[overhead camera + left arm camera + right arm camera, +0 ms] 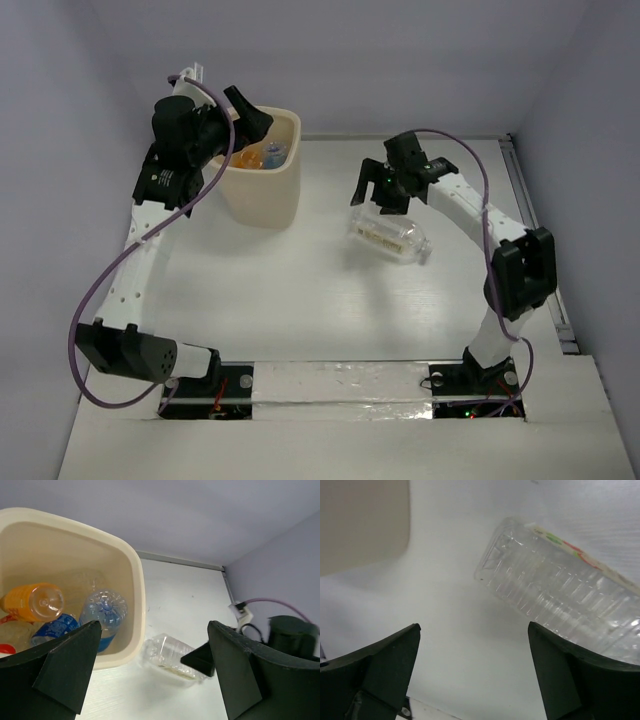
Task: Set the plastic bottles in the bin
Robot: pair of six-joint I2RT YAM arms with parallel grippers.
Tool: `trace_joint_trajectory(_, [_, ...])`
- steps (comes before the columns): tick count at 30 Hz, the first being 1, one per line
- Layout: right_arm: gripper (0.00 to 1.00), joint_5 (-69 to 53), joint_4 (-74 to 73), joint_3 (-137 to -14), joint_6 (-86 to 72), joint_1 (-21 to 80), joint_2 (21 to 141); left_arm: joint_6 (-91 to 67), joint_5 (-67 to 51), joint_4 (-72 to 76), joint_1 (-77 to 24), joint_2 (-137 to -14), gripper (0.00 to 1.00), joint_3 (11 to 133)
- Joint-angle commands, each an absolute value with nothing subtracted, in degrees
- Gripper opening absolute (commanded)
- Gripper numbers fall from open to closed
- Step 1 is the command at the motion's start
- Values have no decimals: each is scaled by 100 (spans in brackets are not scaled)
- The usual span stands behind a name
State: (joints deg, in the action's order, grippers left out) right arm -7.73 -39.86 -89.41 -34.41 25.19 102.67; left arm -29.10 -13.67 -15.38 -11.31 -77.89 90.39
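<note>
One ribbed bottle (390, 238) lies on its side on the table (300, 300), right of the bin (265, 205) holding several other bottles (105, 611). Both grippers are spread and empty, the right gripper (385, 195) just above the bottle, the left gripper (155, 622) over the bin. Closing off-centre on that slick round body could squirt it away.

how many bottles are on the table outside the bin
1. The ribbed clear bottle lies on its side right of the bin, by the open right gripper, though arms could hide another.
</note>
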Motion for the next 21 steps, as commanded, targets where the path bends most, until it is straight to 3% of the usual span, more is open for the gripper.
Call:
trace_joint_trajectory(1, [96,-372,-3873,-9017,-2581,2549,9459,-2777,-1512,-1477,-1221,-7366,85,8887])
trace_joint_trajectory(3, [100,429,-4156,-8991,-1981,2549,9422,-2769,-1512,-1485,-1222,-7242,85,8798])
trace_joint_trajectory(7, [100,334,-4814,-9192,-312,2426,10227,-2769,-1529,-1538,-1274,-7198,85,8666])
trace_joint_trajectory(12, [100,-1131,-4545,-9158,430,2233,10573,-2733,-1468,-1661,-1336,-7102,85,8587])
trace_joint_trajectory(21, [100,-2065,-4799,-9300,589,1942,10837,-2593,-1283,-2004,-1336,-6733,85,8367])
